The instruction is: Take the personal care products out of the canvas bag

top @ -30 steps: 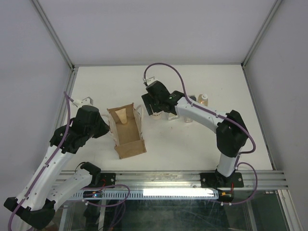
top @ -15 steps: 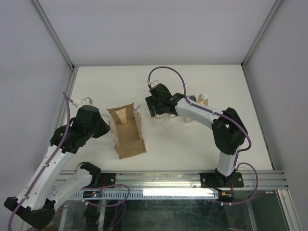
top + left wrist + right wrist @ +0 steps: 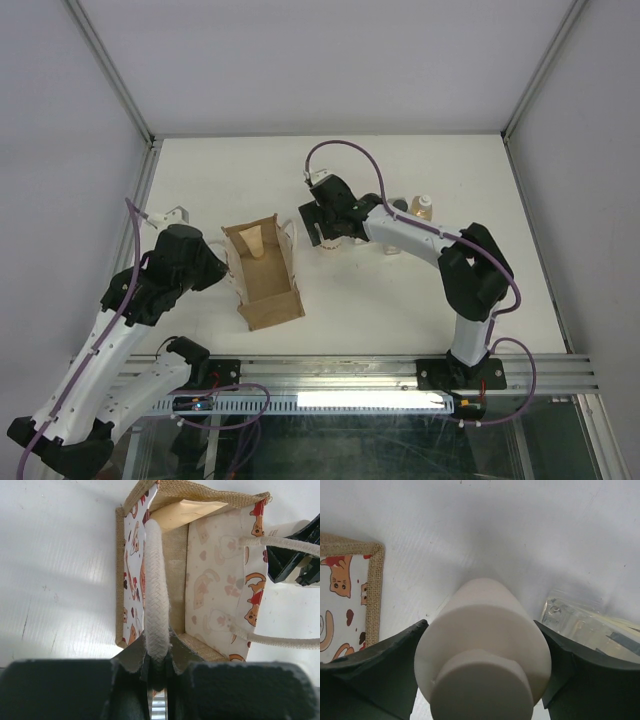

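Observation:
The brown canvas bag (image 3: pixel 266 280) stands open on the table, with its cat print showing in the left wrist view (image 3: pixel 220 580). My left gripper (image 3: pixel 157 657) is shut on one white loop handle (image 3: pixel 155 595), at the bag's left side (image 3: pixel 212 262). A beige tube (image 3: pixel 187 511) leans inside the bag (image 3: pixel 255 243). My right gripper (image 3: pixel 482 630) is open around the cream-white round bottle (image 3: pixel 485 645), standing upright just right of the bag (image 3: pixel 327 243). A clear square bottle (image 3: pixel 585 625) stands beside it.
Two small bottles (image 3: pixel 400 206) (image 3: pixel 425 207) stand behind the right forearm, and more containers are partly hidden under it (image 3: pixel 390 245). A white fixture (image 3: pixel 178 212) sits on my left gripper. Frame posts stand at the back corners.
My right gripper has moved down and is opening around the cream-white bottle, close to the bag's right side. My left gripper still holds the handle, and its arm shifted slightly.

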